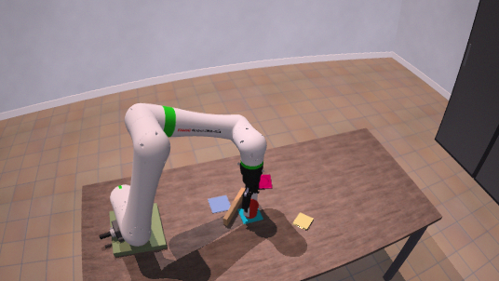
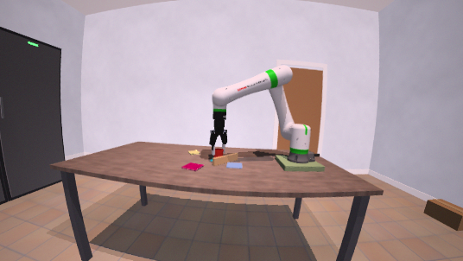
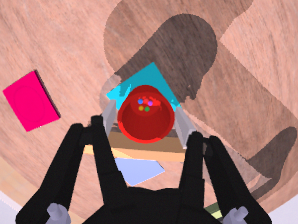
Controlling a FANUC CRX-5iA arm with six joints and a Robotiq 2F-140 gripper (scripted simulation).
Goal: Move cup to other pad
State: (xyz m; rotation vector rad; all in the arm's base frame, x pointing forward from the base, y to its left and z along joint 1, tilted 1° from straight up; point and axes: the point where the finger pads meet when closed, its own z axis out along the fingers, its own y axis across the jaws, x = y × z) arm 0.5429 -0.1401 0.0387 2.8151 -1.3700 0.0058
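- One cup (image 3: 147, 115), red, upright on the cyan pad (image 3: 156, 76), just beside the rail (image 1: 233, 211) on the side away from the arm's base.
- Several marbles (image 3: 145, 104) visible at the bottom of the cup; none seen on the worktop (image 1: 349, 186) around the rail.
- Jaws spread, one finger on either side of the cup, with a thin gap showing at each wall in the wrist view; nothing pinched.
- Cup therefore between the jaws but free of them, standing on its own base, low between the fingertips and centred under the wrist.
- Base apparently within the cyan pad's outline, though the near edge is hidden by the cup's own rim; cannot confirm full overlap.
- Blue pad (image 1: 219, 204) on the opposite side of the rail, nearer the base, bare.
- Judged progress: if cyan is the goal pad, set-down and release look done, leaving only a straight lift clear without brushing the cup.
- If blue is the goal instead, nearly all left: close on the cup, lift, carry over the rail without tipping, set down, release.
- Magenta pad (image 1: 265, 181) and yellow pad (image 1: 303, 220) well apart from the rail, beyond the cup's side; not part of the job.
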